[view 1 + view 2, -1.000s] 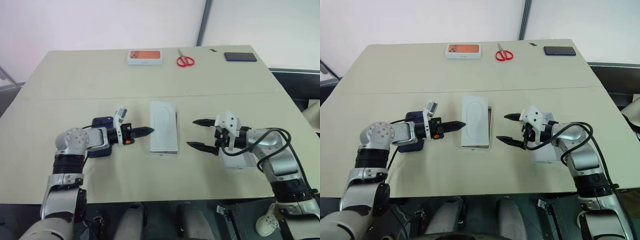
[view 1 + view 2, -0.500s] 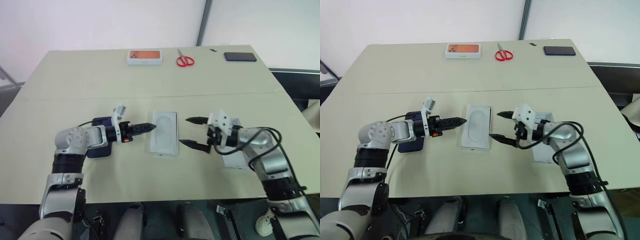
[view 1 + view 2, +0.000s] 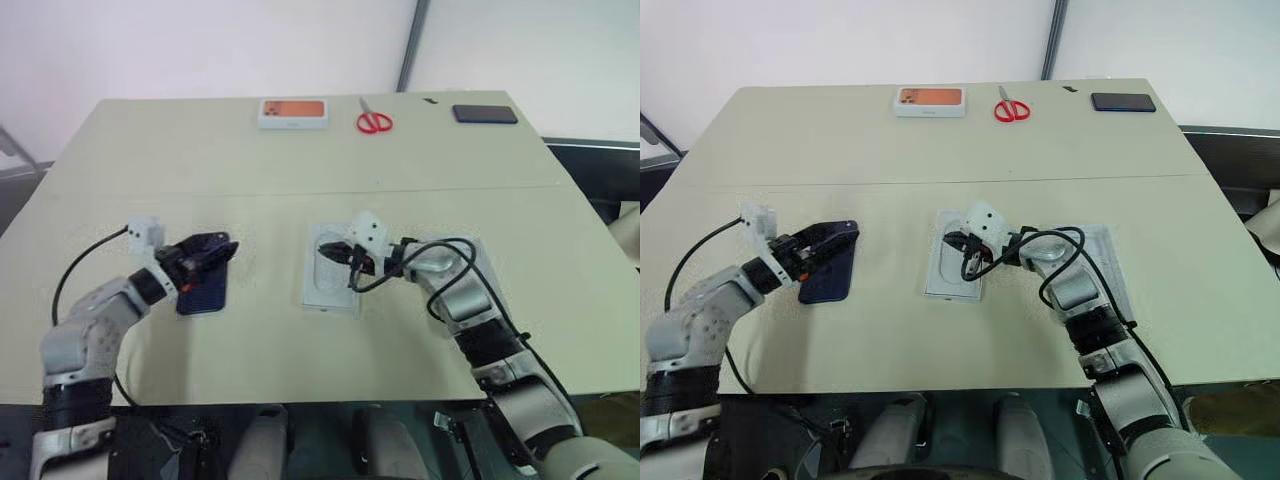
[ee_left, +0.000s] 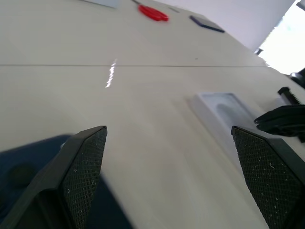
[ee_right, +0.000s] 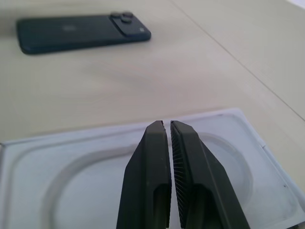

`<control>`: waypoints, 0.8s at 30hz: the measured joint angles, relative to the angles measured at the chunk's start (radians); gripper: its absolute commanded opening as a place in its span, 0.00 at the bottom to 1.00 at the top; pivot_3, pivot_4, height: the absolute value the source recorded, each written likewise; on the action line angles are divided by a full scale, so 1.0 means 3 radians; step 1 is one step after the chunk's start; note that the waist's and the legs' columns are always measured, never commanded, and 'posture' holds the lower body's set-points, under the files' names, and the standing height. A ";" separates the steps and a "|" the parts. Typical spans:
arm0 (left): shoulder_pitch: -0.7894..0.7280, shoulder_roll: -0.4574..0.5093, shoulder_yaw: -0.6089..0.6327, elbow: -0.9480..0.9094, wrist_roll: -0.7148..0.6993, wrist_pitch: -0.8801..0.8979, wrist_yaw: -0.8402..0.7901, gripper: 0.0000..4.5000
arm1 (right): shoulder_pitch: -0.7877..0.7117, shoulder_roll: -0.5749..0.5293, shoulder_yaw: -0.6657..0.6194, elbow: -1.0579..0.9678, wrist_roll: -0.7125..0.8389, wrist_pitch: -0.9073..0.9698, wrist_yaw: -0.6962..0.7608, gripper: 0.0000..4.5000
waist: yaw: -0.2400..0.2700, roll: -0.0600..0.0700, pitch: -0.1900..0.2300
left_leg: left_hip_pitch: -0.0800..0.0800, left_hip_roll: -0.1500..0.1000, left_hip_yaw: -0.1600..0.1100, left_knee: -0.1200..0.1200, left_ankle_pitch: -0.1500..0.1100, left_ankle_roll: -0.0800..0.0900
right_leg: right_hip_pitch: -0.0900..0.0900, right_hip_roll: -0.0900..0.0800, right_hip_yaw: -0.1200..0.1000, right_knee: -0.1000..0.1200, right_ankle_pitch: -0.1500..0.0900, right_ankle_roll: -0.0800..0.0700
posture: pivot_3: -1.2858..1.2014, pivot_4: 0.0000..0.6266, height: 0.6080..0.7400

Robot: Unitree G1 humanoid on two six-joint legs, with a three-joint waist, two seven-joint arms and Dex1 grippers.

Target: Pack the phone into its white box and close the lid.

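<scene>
The dark blue phone [image 3: 203,290] lies flat, back up, left of centre on the table. My left gripper [image 3: 215,250] hovers over the phone's far end with its fingers [image 4: 81,167] spread wide open and nothing between them. At the centre sits the white box [image 3: 328,298], with a white card marked by an oval [image 5: 71,176] lying in it. My right gripper [image 5: 166,125] is shut just above that card, with nothing visibly between its tips. The lid [image 3: 1108,262] lies to the right, partly under my right forearm.
Along the table's far edge are a white box printed orange [image 3: 293,112], red scissors [image 3: 374,122] and a small black slab [image 3: 484,114]. A seam crosses the table [image 3: 560,186] behind the work area.
My left gripper has opened and swung left from beside the box to above the phone. My right gripper has moved left over the box and shut.
</scene>
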 measured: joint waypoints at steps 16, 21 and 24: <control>0.0107 -0.0080 0.0023 -0.0158 -0.0065 -0.0078 0.0145 0.98 | -0.0074 -0.0136 0.0180 0.0064 -0.0266 0.0173 0.0271 0.02 | -0.0020 0.0000 0.0000 | 0.0001 -0.0001 0.0001 0.0000 0.0000 0.0000 | 0.0000 0.0006 0.0000 0.0001 0.0000 0.0000 | 0.52 0.24 1.00; 0.0098 -0.0078 0.0012 -0.0156 -0.0073 -0.0043 0.0182 0.98 | -0.0072 -0.0050 0.0148 0.0022 -0.0229 0.0196 0.0213 0.02 | -0.0020 0.0000 0.0000 | 0.0001 -0.0001 0.0001 0.0000 0.0000 0.0000 | 0.0000 0.0007 0.0001 0.0001 0.0000 0.0000 | 0.52 0.24 1.00; 0.0095 -0.0013 -0.0003 -0.0134 -0.0076 0.0113 0.0206 0.98 | -0.0071 -0.0006 0.0130 -0.0037 -0.0215 0.0171 0.0182 0.02 | -0.0023 0.0000 0.0000 | 0.0001 -0.0001 0.0001 0.0000 0.0000 0.0000 | 0.0000 0.0008 0.0001 0.0001 0.0000 0.0000 | 0.52 0.24 1.00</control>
